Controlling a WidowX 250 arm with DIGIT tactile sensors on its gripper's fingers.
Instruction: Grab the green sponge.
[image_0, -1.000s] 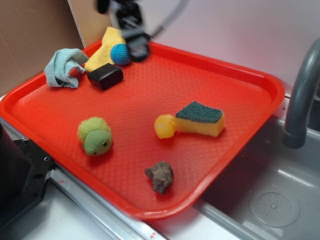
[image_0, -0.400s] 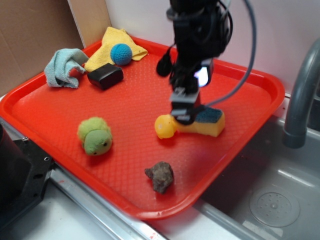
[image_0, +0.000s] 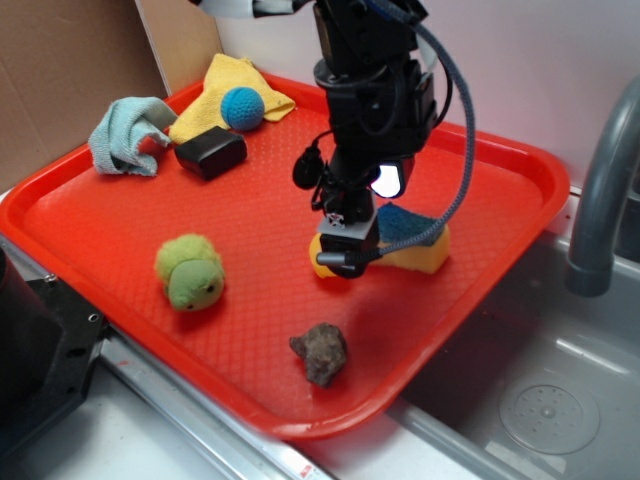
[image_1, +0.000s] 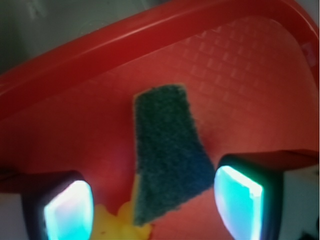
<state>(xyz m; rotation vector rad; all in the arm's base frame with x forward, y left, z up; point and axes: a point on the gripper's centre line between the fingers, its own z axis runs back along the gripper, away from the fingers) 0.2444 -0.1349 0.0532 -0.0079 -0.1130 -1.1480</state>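
Note:
The green sponge (image_0: 415, 238), a yellow foam block with a dark green scouring top, lies on the red tray (image_0: 250, 200) at the right. My gripper (image_0: 345, 245) hangs just over its left end and hides part of it. In the wrist view the sponge's green top (image_1: 167, 155) lies between my two fingers, and the gripper (image_1: 152, 202) is open with its jaws wide on either side. The sponge is not held. A small yellow rubber duck (image_1: 117, 227) touches the sponge's near end.
A round light-green plush toy (image_0: 190, 272) lies at the tray's left front and a brown rock (image_0: 322, 352) at the front. A black block (image_0: 210, 152), blue ball (image_0: 241, 105), yellow cloth (image_0: 215, 85) and grey-blue rag (image_0: 125, 132) sit at the back left. A sink and faucet (image_0: 600, 190) are at the right.
My gripper has moved from the tray's back left, near the blue ball, across to the sponge and come down over its left end.

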